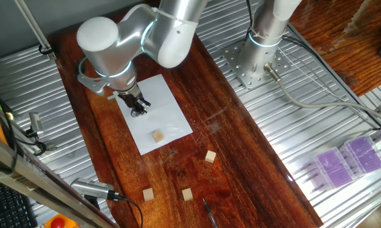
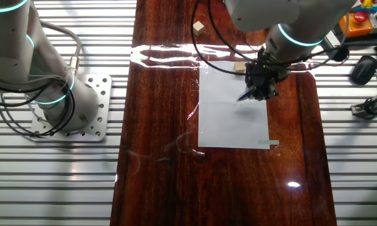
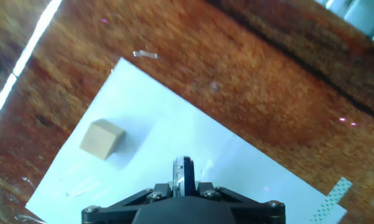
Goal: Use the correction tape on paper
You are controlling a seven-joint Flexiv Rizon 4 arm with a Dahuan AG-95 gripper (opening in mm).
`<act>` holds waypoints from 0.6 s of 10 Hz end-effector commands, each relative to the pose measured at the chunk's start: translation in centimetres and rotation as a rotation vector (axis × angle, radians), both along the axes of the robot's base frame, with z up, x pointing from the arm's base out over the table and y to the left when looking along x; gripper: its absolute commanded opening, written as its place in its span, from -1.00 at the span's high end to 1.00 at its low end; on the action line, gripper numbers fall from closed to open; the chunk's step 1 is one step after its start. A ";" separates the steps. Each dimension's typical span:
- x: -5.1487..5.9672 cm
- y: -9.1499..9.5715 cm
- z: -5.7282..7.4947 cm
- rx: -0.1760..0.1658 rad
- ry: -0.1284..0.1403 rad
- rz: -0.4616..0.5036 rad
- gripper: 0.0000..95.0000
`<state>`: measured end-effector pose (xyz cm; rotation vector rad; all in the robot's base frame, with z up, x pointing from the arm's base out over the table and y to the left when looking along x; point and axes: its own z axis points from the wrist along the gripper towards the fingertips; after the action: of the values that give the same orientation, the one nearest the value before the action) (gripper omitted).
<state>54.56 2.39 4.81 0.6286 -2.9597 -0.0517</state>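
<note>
The gripper (image 1: 138, 107), clamped on the small dark teardrop-shaped correction tape (image 3: 182, 176), could nudge the tan wooden cube (image 3: 102, 139) ahead, skewing the thin white paper sheet (image 2: 229, 119).

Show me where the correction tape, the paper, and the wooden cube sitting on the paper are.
correction tape (image 3: 183, 176): hand view, its narrow edge showing between the claw's fingers.
paper (image 1: 168, 101): one fixed view, bare white area right of the claw.
wooden cube (image 3: 102, 139): hand view, its front face.

The wooden table (image 1: 234, 145) carries the paper (image 1: 168, 120) and wooden cubes (image 1: 210, 156).
</note>
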 end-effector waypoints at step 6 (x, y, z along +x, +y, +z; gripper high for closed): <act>-0.3 0.0 0.1 0.007 -0.040 -0.121 1.00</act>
<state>54.29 2.38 4.93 0.4727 -3.0249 -0.0604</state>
